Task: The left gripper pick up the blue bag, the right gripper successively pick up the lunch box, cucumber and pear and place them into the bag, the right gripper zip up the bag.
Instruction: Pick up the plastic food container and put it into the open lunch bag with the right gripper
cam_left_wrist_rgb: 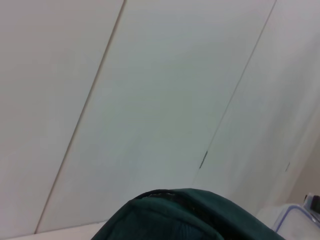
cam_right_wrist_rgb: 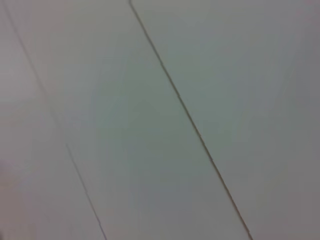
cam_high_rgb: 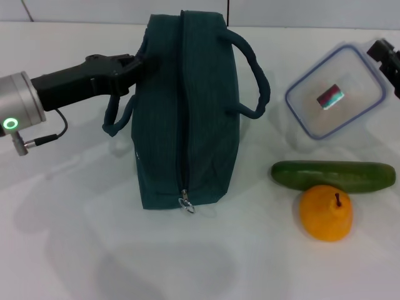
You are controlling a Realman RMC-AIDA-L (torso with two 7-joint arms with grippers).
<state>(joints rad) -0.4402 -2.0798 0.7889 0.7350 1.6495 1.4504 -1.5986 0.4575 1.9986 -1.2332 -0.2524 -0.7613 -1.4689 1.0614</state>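
Observation:
The blue bag (cam_high_rgb: 187, 119) stands upright in the middle of the white table, its zipper line running along the top to a ring pull (cam_high_rgb: 186, 204) at the near end. My left gripper (cam_high_rgb: 139, 61) reaches in from the left and is shut on the bag's left handle (cam_high_rgb: 115, 122) near its far end. The bag's top (cam_left_wrist_rgb: 175, 215) fills the bottom of the left wrist view. The lunch box (cam_high_rgb: 334, 92) is held up in the air at the right, with my right gripper (cam_high_rgb: 389, 59) at its far right corner, mostly out of frame. In front lie the cucumber (cam_high_rgb: 332, 175) and the pear (cam_high_rgb: 325, 213).
The bag's right handle (cam_high_rgb: 253, 75) arches toward the lunch box. A corner of the lunch box (cam_left_wrist_rgb: 295, 222) shows in the left wrist view. The right wrist view shows only pale wall panels. Bare table lies in front of the bag.

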